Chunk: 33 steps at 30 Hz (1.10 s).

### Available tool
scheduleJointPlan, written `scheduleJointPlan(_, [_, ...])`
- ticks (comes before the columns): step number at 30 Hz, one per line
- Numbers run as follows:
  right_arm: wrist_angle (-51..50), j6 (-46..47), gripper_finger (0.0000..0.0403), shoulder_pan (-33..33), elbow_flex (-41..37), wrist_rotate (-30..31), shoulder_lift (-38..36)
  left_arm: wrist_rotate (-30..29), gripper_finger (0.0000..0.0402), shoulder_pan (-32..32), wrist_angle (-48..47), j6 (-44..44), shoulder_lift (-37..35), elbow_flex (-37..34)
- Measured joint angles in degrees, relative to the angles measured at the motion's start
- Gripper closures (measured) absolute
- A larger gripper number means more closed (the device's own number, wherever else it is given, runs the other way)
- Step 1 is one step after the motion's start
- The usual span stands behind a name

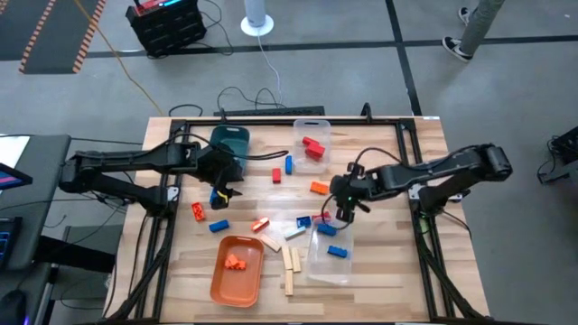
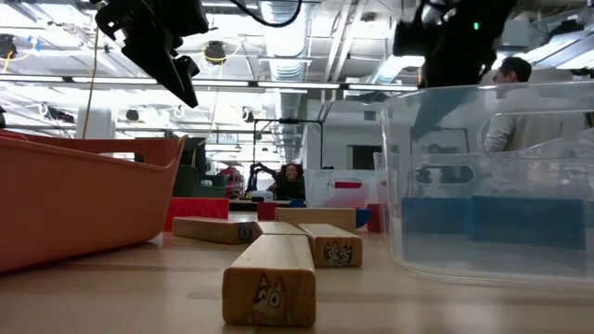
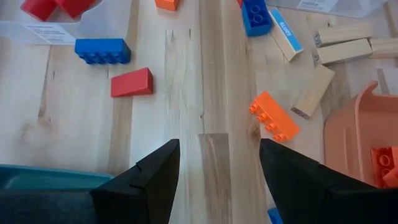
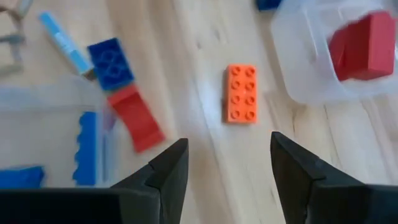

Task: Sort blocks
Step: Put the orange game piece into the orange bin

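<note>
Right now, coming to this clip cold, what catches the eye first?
Bright blocks lie scattered across the table's middle, between two dark arms. An orange tray at the near edge holds orange blocks, and a clear bin beside it holds blue ones. The right gripper hangs open-jawed over that bin's edge.

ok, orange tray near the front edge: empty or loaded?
Loaded. The orange tray holds orange blocks near its middle; the rest of it is bare.

Orange tray (image 1: pixel 237 272); teal tray (image 1: pixel 231 139); red, blue, orange blocks (image 1: pixel 319 188); pale wood table (image 1: pixel 379 153).

orange brick (image 4: pixel 240 94), open jaws, clear bin (image 4: pixel 298 74)
</note>
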Motion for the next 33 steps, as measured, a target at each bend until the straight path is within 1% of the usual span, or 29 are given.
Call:
scheduleJointPlan(6, [12.6, -1.7, 0.0196, -5.5, -9.7, -0.9, -4.3, 0.0, 0.0187, 0.0, 0.0, 0.3, 0.0, 0.0])
scheduleJointPlan(10, [18.3, -1.8, 0.0188, -8.7, -13.3, -0.9, -3.6, -0.1, 0.0187, 0.0, 0.0, 0.4, 0.0, 0.0])
scheduleJointPlan(14, [23.1, -2.0, 0.0177, -10.8, -15.5, -1.2, -0.6, -0.1, 0.0187, 0.0, 0.0, 0.6, 0.0, 0.0])
scheduleJointPlan(16, [24.0, -2.0, 0.0170, -11.8, -15.5, -2.7, 1.5, -0.1, 0.0187, 0.0, 0.0, 0.5, 0.0, 0.0])
scheduleJointPlan(20, [30.4, -4.5, 0.0157, -12.7, -15.5, -6.3, 5.5, -0.1, 0.0187, 0.0, 0.0, 0.3, 0.0, 0.0])
scheduleJointPlan(28, [40.9, -9.3, 0.0147, -12.1, -15.5, -6.5, 12.4, -0.1, 0.0187, 0.0, -1.7, -0.4, 0.0, 0.0])
scheduleJointPlan(33, [42.8, -9.4, 0.0147, -12.2, -15.5, -6.5, 16.6, -0.1, 0.0187, 0.0, -2.6, -0.4, 0.0, 0.0])
